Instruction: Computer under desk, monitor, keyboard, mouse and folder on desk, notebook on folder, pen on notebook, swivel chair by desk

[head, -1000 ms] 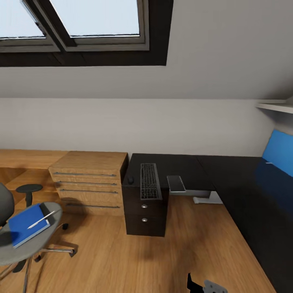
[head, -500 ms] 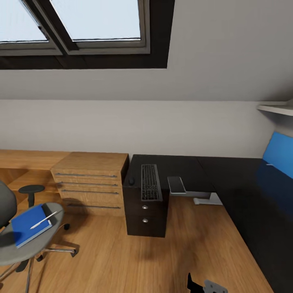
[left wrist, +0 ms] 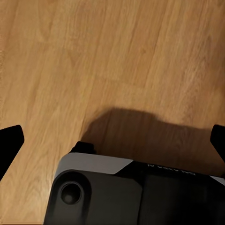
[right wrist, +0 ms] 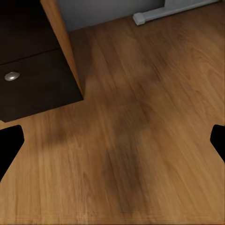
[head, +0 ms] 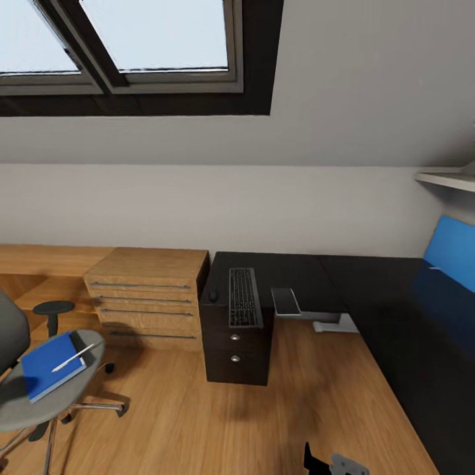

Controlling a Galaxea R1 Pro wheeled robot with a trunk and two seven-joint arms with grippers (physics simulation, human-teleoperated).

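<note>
From the head view we see the desk [head: 369, 284], its glossy black top running from about 12 o'clock along the wall and then down the 3 o'clock side toward us. On the end at 12 o'clock the keyboard [head: 243, 297] lies lengthwise over the black drawer unit [head: 236, 349], its near end at the desk's front edge. The mouse [head: 212, 294] sits just beside the keyboard's left edge, close to the desk's left rim, and the notebook [head: 285, 301] lies to the keyboard's right, apart from it and reaching the front edge.

At 9 o'clock stands the swivel chair [head: 26, 402], well apart from the desk. The folder [head: 45, 364] lies flat on its grey seat with the pen [head: 72, 357] resting across the folder's top.

A light wooden dresser [head: 146, 297] stands against the drawer unit's left side. Between chair, drawer unit and the long desk wing the wooden floor [head: 198, 422] lies open.

The left gripper [left wrist: 112, 140] hangs over bare floor in its wrist view, fingertips [left wrist: 9, 140] spread wide, grasping nothing. The right gripper [right wrist: 112, 140] is likewise spread and empty, over the floor near the drawer unit's corner.

A faint line of lettering shows on our own base; we cannot read it.
</note>
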